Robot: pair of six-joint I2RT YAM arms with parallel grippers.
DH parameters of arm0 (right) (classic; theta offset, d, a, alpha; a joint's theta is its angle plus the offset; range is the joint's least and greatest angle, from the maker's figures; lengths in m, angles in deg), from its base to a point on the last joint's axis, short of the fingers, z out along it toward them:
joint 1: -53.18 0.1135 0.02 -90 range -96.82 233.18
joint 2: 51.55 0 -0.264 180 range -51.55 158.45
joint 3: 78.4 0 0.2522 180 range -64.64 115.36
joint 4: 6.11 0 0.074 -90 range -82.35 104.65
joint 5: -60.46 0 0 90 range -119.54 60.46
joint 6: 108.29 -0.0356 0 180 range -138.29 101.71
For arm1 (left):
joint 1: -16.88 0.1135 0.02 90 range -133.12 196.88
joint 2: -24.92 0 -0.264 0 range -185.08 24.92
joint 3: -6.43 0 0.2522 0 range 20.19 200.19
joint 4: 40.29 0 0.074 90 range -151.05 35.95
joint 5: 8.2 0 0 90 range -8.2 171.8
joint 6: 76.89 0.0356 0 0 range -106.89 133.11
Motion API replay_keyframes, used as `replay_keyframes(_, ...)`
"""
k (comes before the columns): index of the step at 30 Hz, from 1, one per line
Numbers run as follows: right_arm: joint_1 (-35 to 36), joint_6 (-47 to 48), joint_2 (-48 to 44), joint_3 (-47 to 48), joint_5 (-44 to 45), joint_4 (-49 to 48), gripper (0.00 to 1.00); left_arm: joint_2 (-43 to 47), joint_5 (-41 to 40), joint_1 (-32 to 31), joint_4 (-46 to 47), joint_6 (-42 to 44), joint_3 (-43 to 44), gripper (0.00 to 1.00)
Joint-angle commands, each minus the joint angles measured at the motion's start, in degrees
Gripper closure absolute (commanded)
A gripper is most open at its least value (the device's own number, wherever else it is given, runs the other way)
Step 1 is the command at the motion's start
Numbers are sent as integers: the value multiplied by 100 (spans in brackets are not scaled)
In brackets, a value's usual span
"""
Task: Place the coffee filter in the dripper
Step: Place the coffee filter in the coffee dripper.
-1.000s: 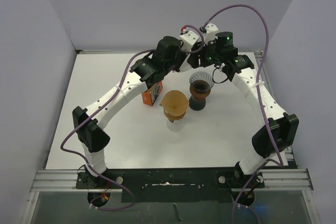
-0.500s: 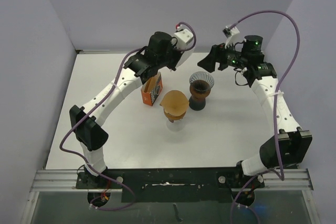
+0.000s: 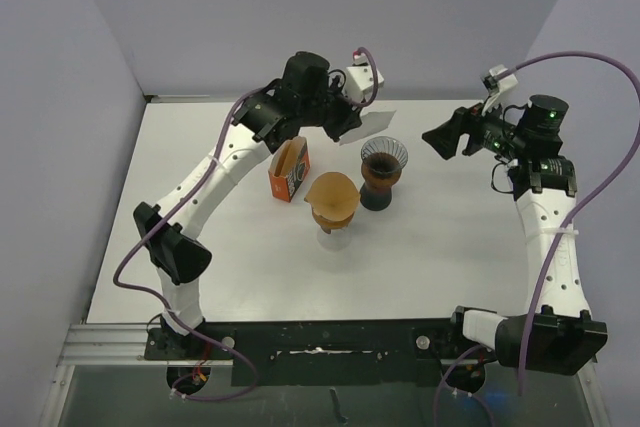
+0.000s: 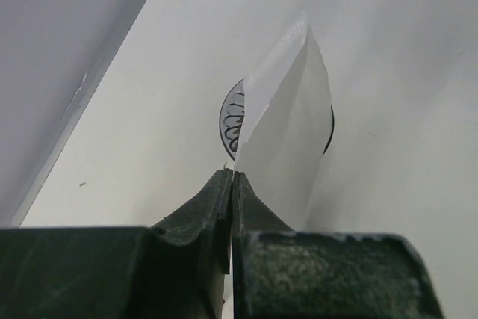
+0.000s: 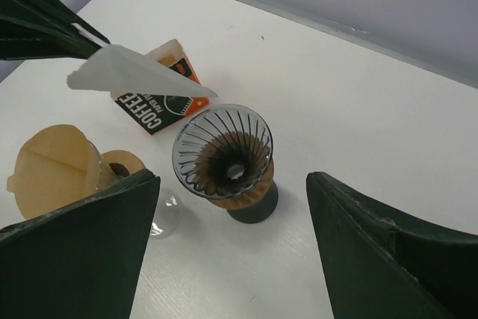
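Right gripper withdrew rightward, filter hanging beside dripper's open rim

The filter is thin white paper, matt, with a slightly ragged edge. The left gripper is dark, matt, faintly grainy plastic. The dripper, at the centre of the right wrist view, is clear, glossy, ribbed glass over a brown wood-like collar and a smooth dark base. The box is printed orange card. At lower left, a second filter is brown matt paper. The table is white and matt.
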Motion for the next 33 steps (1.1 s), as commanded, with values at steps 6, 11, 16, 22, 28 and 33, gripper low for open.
replay_keyframes(6, -444, -28, -285, -490, -258, -68, 19, -880, 966, -55, -1110, 588, 1525, 100)
replay_keyframes(11, -518, -30, -302, -533, -239, -85, 19, -1308, 997, -81, -1653, 719, 2164, 100)
replay_keyframes(16, -561, -123, -277, -713, -252, -234, 19, -1494, 979, -99, -1859, 836, 2224, 100)
replay_keyframes(22, -554, -211, -244, -799, -349, -369, 19, -1804, 992, -104, -2049, 855, 2544, 100)
replay_keyframes(28, -545, -290, -180, -860, -384, -468, 19, -2025, 995, -109, -2014, 722, 2767, 94)
replay_keyframes(33, -528, -312, -145, -877, -404, -515, 19, -2161, 1012, -109, -1885, 568, 2879, 86)
